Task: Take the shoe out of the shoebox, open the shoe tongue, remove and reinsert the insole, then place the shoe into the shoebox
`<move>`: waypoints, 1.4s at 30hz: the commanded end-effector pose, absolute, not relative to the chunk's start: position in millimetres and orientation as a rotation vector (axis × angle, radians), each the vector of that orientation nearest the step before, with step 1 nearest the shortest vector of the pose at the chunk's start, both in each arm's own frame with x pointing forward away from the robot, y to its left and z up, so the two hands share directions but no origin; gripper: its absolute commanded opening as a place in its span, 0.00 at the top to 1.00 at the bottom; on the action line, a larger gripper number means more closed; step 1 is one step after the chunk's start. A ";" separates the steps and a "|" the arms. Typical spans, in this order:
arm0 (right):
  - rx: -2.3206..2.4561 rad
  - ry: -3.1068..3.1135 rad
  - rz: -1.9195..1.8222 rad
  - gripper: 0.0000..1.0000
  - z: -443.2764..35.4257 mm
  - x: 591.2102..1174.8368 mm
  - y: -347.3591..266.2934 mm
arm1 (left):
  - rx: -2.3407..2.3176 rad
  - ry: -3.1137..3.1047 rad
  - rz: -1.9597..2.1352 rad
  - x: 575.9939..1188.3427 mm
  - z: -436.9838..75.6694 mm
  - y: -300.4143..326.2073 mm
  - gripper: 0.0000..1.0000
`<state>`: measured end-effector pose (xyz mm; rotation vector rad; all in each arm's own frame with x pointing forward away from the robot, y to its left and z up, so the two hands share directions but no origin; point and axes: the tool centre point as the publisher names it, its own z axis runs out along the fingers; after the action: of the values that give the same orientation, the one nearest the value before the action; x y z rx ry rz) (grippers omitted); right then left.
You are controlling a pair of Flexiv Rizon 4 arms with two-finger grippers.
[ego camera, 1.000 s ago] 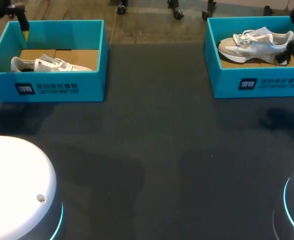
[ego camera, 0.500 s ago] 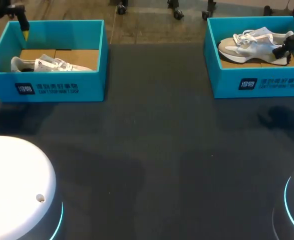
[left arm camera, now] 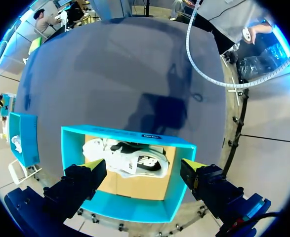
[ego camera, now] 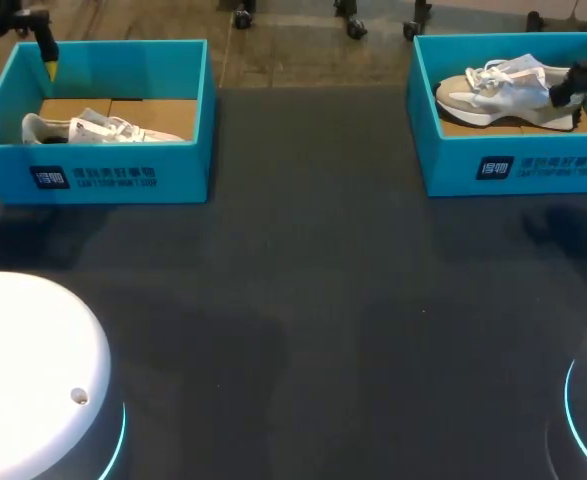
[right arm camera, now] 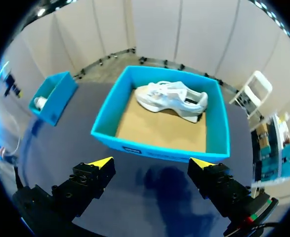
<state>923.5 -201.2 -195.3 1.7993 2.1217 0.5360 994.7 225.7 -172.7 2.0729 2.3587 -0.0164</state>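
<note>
A dark, matte desk (ego camera: pixel 303 300) is stretching out between my two arms, carrying a teal shoebox at each far corner. Soft shadows are lying across its bare middle.

The left shoebox (ego camera: pixel 103 175) is sitting at the far left, and the left shoe (ego camera: pixel 83 128), white with dark trim, is lying low inside it on a brown cardboard floor (left arm camera: pixel 135 185). My left claw (left arm camera: pixel 142 170) is hovering above this box with its fingers spread wide and gripping nothing. From the wrist, the shoe is showing between the two yellow tips, down below them and untouched.

The right shoebox (ego camera: pixel 513 165) is sitting at the far right, well apart from the other. The right shoe (ego camera: pixel 508 92), pale grey and white with white laces, is resting upright on its sole along the far side of the box, again on cardboard. My right claw (right arm camera: pixel 151 165) is hanging released and empty, fingers wide. The box and its shoe are lying ahead of the tips rather than under them, with a stretch of dark desk showing between.
</note>
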 end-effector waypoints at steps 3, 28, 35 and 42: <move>2.106 1.827 0.264 0.00 -191.9 956.7 -209.9 | 2.072 2.358 -0.011 993.1 -172.7 225.7 0.00; 2.128 1.661 0.411 0.00 -195.3 1032.8 -233.7 | 2.072 2.358 -0.011 993.1 -172.7 225.7 0.00; 2.307 1.468 0.346 0.00 -199.0 1063.3 -257.5 | 2.072 2.358 -0.011 993.1 -172.7 225.7 0.00; 2.367 1.476 0.268 0.00 -211.6 1085.3 -271.5 | 2.072 2.358 -0.011 993.1 -172.7 225.7 0.00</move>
<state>1063.1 -266.9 -206.5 2.3274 1.4441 0.3141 994.7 225.7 -172.8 2.0727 2.3585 -0.0163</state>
